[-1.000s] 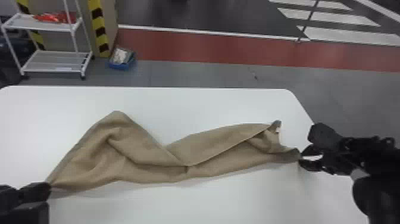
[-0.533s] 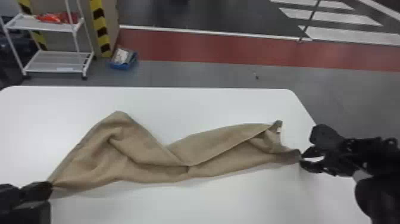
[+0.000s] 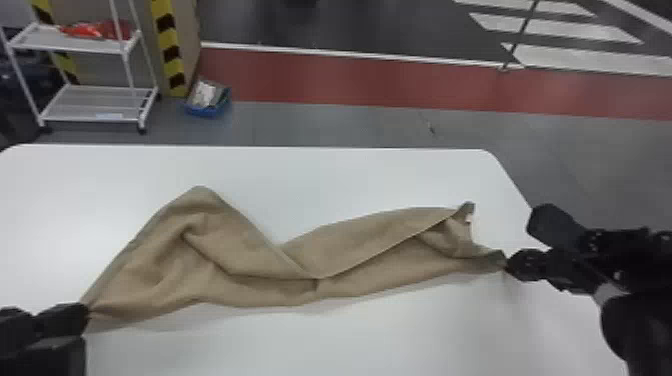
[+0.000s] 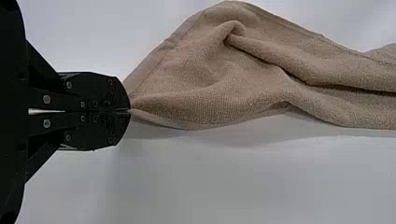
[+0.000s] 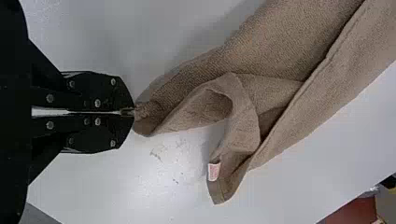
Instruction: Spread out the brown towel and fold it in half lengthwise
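Near the left side of the white table (image 3: 350, 345), the left gripper (image 4: 129, 110) pinches the crumpled brown towel (image 3: 380, 280); near its right edge, the right gripper (image 5: 133, 112) has just closed on another corner, so stretching can probably begin.

Bright, diffuse light lays soft shadows beside the towel (image 3: 240, 255) and pale glare on the tabletop (image 5: 184, 161).

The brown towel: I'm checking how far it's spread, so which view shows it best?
The head view: it takes in the towel end to end. The left wrist view shows the end pinched by the left gripper; the right wrist view, the other end, in the right gripper, and a tag.
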`<control>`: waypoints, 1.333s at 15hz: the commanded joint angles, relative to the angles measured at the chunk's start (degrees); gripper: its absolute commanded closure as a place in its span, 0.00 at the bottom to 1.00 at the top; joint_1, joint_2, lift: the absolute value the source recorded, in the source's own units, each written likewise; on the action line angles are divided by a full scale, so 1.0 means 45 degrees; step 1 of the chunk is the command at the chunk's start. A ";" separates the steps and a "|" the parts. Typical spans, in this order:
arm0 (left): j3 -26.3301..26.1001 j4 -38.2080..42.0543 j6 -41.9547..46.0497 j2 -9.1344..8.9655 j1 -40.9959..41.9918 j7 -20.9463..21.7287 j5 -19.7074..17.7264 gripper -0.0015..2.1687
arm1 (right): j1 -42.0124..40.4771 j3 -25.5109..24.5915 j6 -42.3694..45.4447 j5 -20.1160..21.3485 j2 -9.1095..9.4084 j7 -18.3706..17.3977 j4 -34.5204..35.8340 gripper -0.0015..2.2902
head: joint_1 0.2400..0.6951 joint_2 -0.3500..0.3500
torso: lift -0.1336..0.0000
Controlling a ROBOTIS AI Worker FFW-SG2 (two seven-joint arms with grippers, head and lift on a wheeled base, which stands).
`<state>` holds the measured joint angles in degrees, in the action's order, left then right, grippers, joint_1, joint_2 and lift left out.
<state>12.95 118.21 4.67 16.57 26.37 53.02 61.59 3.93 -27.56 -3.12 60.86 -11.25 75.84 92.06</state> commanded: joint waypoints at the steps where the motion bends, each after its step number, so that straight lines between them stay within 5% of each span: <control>1: 0.0091 0.0099 0.0025 -0.0010 -0.0001 -0.0005 -0.0112 0.63 | -0.0053 -0.0575 -0.0001 -0.1043 0.0001 0.0197 0.0479 0.49 | 1.00 0.27 | 0.07; 5: 0.1029 0.1056 0.0611 -0.0049 -0.0020 0.0483 -0.0737 0.63 | 0.0084 -0.1884 -0.0548 -0.3368 -0.0019 0.0552 0.2276 0.49 | 1.00 0.27 | 0.07; 9: 0.2689 0.2404 0.0611 -0.0224 -0.0470 0.1069 -0.1928 0.63 | 0.0416 -0.3095 -0.2657 -0.5731 -0.0761 0.0552 0.3233 0.49 | 1.00 0.24 | 0.07; 13: 0.3001 0.3165 0.0494 -0.1025 -0.1602 0.1401 -0.3022 0.63 | 0.0455 -0.3388 -0.3673 -0.7684 -0.0546 0.0552 0.3936 0.49 | 1.00 0.24 | 0.07; 16: 0.2064 0.3087 -0.0521 -0.1592 -0.2989 0.1264 -0.3217 0.63 | 0.0787 -0.2978 -0.5313 -0.8446 -0.0292 0.0471 0.4424 0.49 | 1.00 0.24 | 0.07; 20: 0.0325 0.1505 -0.2435 -0.1787 -0.5606 0.0444 -0.3080 0.63 | 0.1451 -0.1181 -0.6524 -0.8133 -0.0273 -0.2518 0.4073 0.49 | 0.80 0.24 | 0.07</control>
<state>16.98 128.30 -3.81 8.92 5.67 55.87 47.13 8.85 -35.96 -29.44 23.55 -12.54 66.70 111.57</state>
